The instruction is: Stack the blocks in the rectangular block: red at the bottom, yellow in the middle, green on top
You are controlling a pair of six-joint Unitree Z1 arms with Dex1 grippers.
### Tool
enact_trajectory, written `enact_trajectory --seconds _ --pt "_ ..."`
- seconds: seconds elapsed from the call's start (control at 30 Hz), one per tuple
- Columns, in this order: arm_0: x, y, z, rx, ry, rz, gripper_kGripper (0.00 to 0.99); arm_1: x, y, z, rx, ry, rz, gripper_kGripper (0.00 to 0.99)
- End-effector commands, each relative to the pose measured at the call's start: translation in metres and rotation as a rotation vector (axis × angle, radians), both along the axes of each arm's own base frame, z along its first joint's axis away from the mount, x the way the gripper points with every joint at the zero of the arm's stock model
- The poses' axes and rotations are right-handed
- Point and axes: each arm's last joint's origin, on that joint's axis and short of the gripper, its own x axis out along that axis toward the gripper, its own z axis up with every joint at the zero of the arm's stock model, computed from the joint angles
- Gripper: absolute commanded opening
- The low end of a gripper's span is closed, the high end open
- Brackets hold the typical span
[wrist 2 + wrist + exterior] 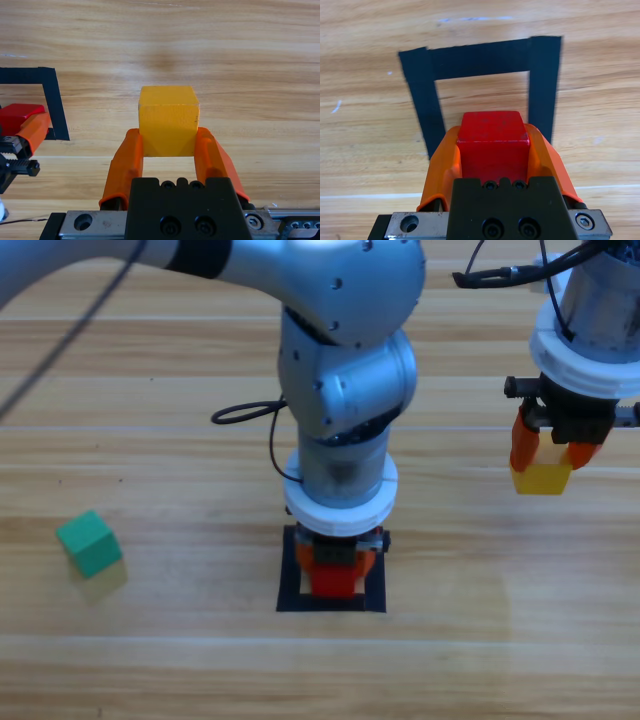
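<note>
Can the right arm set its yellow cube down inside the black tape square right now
Probably not yet. The left gripper sits over the tape square, fingers shut on the red cube, so it blocks the spot. The right gripper holds the yellow cube off to the side.

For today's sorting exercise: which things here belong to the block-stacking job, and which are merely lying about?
Belonging to the job:
red cube, held by left gripper
yellow cube, held by right gripper
green cube
black tape square

Lying about:
black cable
</note>
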Motion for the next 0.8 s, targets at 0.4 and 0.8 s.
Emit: enact_trajectory --seconds 0.4,0.8 --pt "0.009 0.014 0.008 -0.028 0.0 0.092 0.0 -0.003 0.013 -0.025 -0.031 0.045 0.043 0.0" --pt "0.004 0.014 0.031 -0.069 -0.034 0.113 0.0 -0.003 0.013 -0.025 -0.03 0.042 0.045 0.0"
